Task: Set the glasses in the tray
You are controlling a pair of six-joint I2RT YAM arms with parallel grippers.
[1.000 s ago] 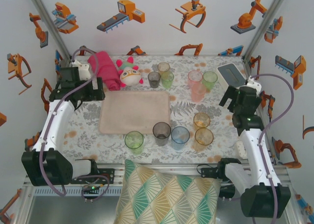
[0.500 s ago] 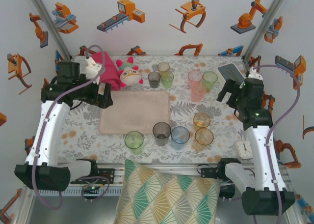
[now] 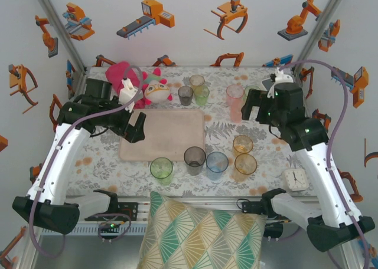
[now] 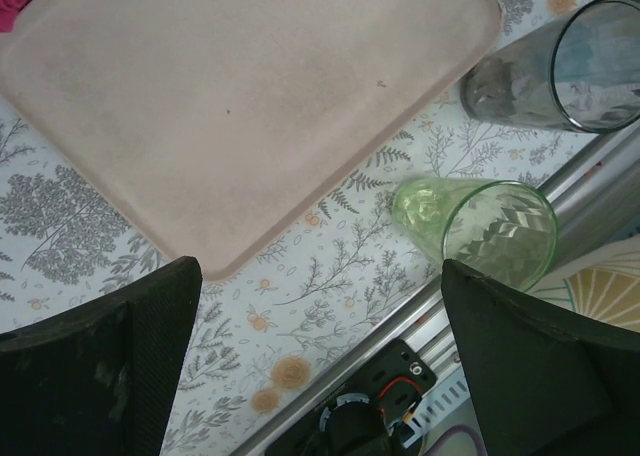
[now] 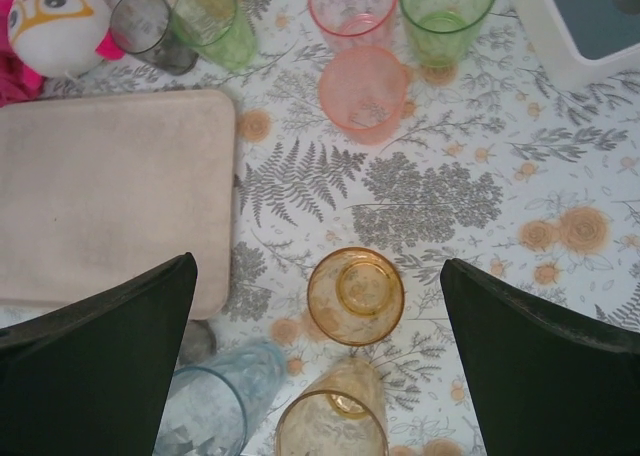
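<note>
The desk (image 3: 227, 130), covered in a flowery cloth, is carrying everything. A patterned cushion (image 3: 201, 233) is lying at its near edge, between the arm bases. The left arm (image 3: 62, 154) is reaching in over the left side of the desk and the right arm (image 3: 322, 163) over the right side. The left jaws are standing wide apart with nothing between them, hanging over the left edge of the tray (image 3: 162, 133). The right jaws are gaping just as wide and gripping nothing, hanging above the far right part of the desk.

The tray is lying flat in the middle of the desk. A pink towel (image 3: 121, 74) and a plush toy (image 3: 156, 91) are sitting beyond its far left corner, and a small box (image 5: 590, 26) is sitting at the far right.

All the tumblers are standing on the desk around the tray. A green glass (image 3: 161, 167), a grey glass (image 3: 194, 158) and a blue glass (image 3: 217, 163) are lining its near edge, with two amber glasses (image 3: 243, 144) just to their right. Three more glasses (image 3: 196, 81) are clustering behind the tray, and two pink glasses (image 5: 360, 91) are standing beside another green one (image 5: 447, 6). A small clock (image 3: 293, 179) is resting near the right arm
</note>
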